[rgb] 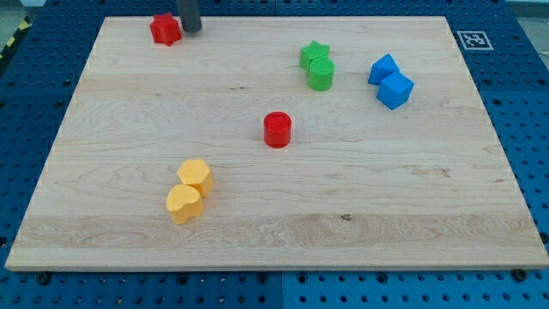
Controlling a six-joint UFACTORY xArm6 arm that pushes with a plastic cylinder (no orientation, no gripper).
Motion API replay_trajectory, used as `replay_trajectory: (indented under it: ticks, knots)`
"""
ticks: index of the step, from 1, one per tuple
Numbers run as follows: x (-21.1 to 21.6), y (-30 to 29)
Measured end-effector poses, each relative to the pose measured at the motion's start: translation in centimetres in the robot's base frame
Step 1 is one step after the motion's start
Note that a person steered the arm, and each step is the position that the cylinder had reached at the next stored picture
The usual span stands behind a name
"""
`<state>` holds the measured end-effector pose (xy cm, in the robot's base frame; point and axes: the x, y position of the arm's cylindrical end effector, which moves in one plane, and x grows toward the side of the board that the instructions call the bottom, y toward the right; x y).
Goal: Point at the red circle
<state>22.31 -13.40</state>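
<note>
The red circle [277, 130] is a short red cylinder near the middle of the wooden board [412, 197]. My tip [190, 28] is the lower end of the dark rod at the view's top left, right beside a red star-shaped block [165, 29] on its right side. The tip is far from the red circle, up and to the view's left of it.
A green star [314, 54] touches a green cylinder [321, 74] at the top centre-right. Two blue blocks [383, 69] [395, 90] touch at the right. Two yellow blocks [196, 175] [184, 204] touch at the lower left. A blue pegboard table surrounds the board.
</note>
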Motion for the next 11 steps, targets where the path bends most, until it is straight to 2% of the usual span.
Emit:
replay_trajectory:
  ticks: [1,3,5,7,8,9,11]
  knots:
    - [2.5,2.7]
    - [10.1,8.9]
    - [15.4,15.4]
    - [22.9,21.5]
    - [24.3,21.9]
    - [24.3,19.0]
    - [24.8,16.7]
